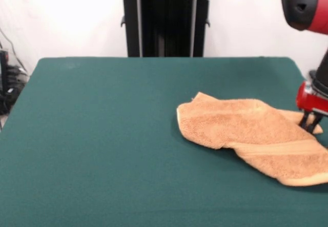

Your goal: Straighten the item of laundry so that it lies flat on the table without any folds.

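The item of laundry [256,135], an orange-tan terry towel, lies rumpled on the right side of the dark green table [102,135]. Part of it is folded over itself, and a flat woven band runs across its near right part. Its right end reaches the picture's edge. My gripper [310,123] comes down at the far right onto the towel's far right corner. Its two dark fingers stand close together, pinching the cloth there. A small tip of towel pokes out just beyond them.
The red and black arm [307,4] fills the top right corner. The table's right edge runs close behind the gripper. Dark cables [7,83] lie in the background beyond the table's left side.
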{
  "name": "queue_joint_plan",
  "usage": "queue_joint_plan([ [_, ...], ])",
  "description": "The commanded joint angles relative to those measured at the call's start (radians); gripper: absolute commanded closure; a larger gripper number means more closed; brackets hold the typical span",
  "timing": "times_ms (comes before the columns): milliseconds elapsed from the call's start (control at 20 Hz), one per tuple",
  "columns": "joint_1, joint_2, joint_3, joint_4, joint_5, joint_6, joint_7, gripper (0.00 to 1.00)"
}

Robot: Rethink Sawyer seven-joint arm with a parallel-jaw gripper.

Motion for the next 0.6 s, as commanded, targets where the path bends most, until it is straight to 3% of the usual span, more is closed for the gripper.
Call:
queue_joint_plan([
  [50,-0.033,-0.016,0.189,0.162,-0.069,0.335,0.051,1.0],
  [600,-0.055,-0.104,0.214,0.258,-0.098,0.364,0.045,1.0],
])
